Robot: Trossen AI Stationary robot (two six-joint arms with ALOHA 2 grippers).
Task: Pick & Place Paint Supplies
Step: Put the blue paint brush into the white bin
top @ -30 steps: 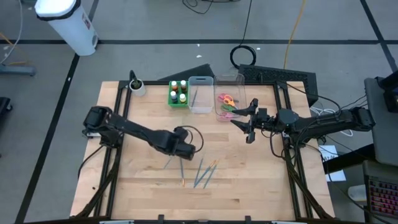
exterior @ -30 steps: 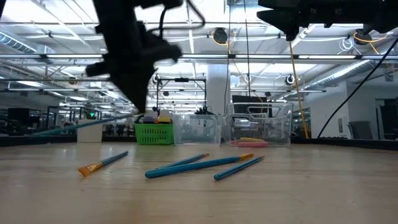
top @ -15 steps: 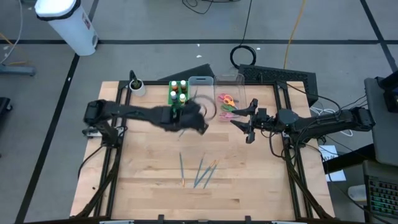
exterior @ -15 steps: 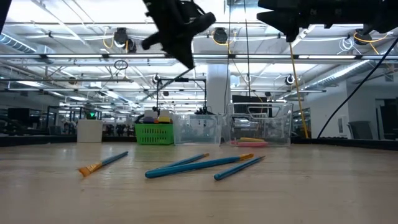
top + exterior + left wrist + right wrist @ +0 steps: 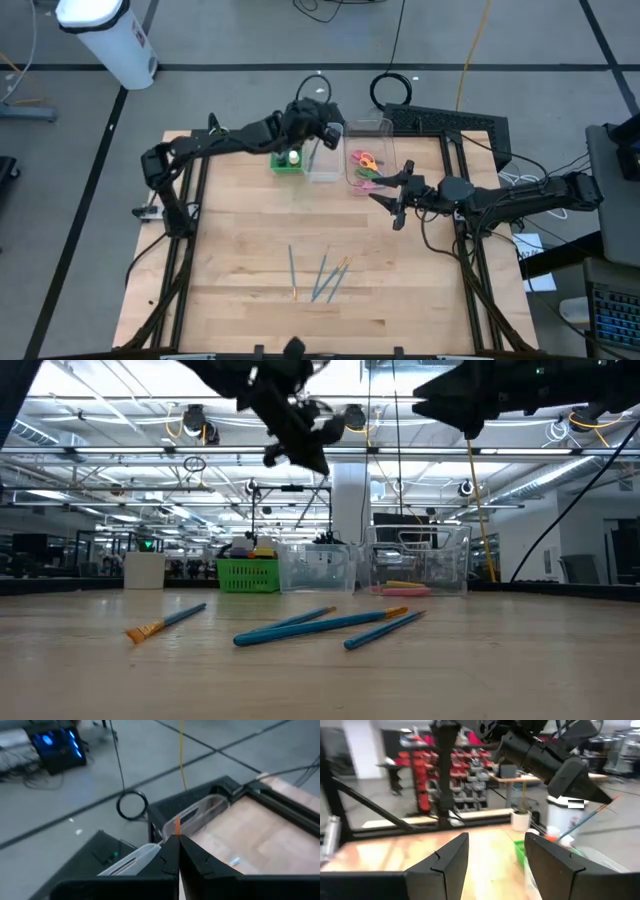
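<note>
My left gripper (image 5: 322,124) hangs high over the far edge, above the left clear bin (image 5: 322,160), shut on a thin blue brush (image 5: 585,820). The low view shows that gripper (image 5: 300,452) well above the table. My right gripper (image 5: 394,206) hovers open at the table's right, near the bin of scissors (image 5: 364,166), touching nothing. Several blue brushes (image 5: 322,276) lie flat on the wood near the middle (image 5: 320,624). White-capped bottles stand in the green tray (image 5: 286,152). My left gripper pinches the brush between its shut fingertips, close to its orange end (image 5: 177,826), which sticks out just past the fingers. The blue handle (image 5: 572,827) slants down below the gripper. The brush is lifted clear, above the bins.
Two clear bins and the green tray stand in a row at the far edge. A white cup (image 5: 220,138) sits at the far left corner. Bare wood lies between the loose brushes and the bins. Black frame rails run along both sides of the table.
My left gripper has risen from the middle of the table, where the brushes lie, and swung to the far edge, carrying one brush lifted clear. It is now over the left clear bin. The other brushes have stayed where they lay.
</note>
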